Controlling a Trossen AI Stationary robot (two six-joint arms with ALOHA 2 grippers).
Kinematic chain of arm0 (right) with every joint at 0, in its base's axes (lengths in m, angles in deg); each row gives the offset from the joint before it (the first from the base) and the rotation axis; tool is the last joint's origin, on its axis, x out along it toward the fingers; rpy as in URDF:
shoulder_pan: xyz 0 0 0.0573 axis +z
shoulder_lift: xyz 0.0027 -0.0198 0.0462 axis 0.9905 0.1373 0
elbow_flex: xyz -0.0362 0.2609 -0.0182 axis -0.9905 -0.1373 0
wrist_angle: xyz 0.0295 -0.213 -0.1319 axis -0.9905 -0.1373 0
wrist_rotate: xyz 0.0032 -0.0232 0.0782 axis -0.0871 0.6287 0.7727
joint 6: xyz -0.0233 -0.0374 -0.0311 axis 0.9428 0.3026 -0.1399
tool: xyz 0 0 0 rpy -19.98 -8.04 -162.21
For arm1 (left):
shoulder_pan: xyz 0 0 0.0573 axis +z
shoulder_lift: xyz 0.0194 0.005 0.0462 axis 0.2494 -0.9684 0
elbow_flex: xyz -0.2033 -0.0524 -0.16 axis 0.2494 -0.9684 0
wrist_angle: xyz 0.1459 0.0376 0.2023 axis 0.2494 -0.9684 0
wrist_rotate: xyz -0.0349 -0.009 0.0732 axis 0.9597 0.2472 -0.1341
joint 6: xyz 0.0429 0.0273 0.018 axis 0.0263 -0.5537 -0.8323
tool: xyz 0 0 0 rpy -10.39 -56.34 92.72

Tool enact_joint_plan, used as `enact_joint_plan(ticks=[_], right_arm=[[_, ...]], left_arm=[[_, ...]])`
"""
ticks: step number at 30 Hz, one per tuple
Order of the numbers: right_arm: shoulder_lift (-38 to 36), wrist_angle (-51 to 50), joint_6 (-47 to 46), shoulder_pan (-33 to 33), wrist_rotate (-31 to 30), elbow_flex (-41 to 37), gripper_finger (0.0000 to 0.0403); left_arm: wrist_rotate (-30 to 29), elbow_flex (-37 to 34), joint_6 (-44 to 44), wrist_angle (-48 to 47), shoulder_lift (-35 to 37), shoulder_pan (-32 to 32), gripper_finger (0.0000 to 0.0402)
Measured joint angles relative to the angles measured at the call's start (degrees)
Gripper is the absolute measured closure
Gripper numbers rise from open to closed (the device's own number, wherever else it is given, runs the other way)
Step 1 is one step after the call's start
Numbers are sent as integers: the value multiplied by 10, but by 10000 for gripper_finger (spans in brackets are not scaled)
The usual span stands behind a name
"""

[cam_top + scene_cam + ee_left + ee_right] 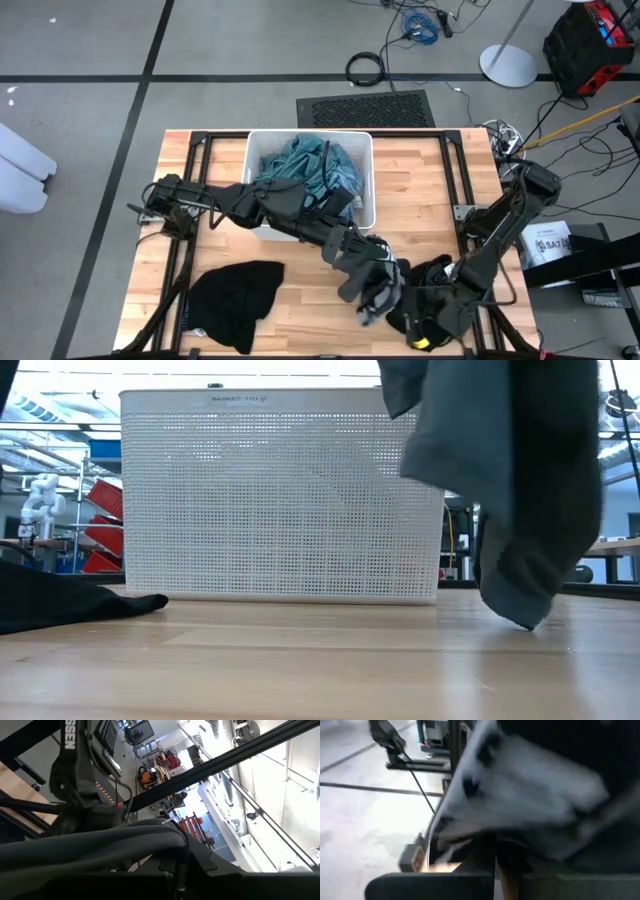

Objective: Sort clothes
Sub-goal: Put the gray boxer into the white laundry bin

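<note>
A white perforated bin (366,178) at the table's far middle holds teal and blue clothes (305,170). A black garment (235,298) lies flat near the front left. My left gripper (372,268) reaches across the table's middle and is shut on a dark grey garment (500,490), which hangs from it. My right gripper (408,320) is down at the front right, shut, beside a black pile (432,285). In the right wrist view, blurred white cloth with dark spots (520,785) and black cloth fill the middle and right. My left gripper pinches a bunched fold of the dark grey garment (110,842) between its two fingers, several layers lying across them. The fingers come in level from the table's left. The garment hangs below the hold, and its lower end (528,615) dangles close over the table. My right gripper is shut among blurred cloth; I cannot tell whether it has any of it.
Black frame rails (195,150) run along the table's left and right sides. Bare wood (310,320) lies between the black garment and the grippers. Cables, a floor mat and equipment stand beyond the far edge.
</note>
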Motion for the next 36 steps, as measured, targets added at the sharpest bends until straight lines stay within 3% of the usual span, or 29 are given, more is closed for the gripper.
enact_joint_plan(ticks=[9,15,18,26,36], right_arm=[[-114,-29,2,67,8,0,403],[-195,-13,57,91,-126,0,403],[-225,41,105,75,-136,0,403],[-217,174,240,27,-114,0,403],[-188,208,258,-16,-75,0,403]], left_arm=[[43,0,-15,-23,0,7,384],[29,0,-31,-71,-1,4,384],[-5,0,-32,-88,-1,4,384],[-60,-1,-29,-79,-8,3,384],[-66,0,-26,-77,-19,2,384]])
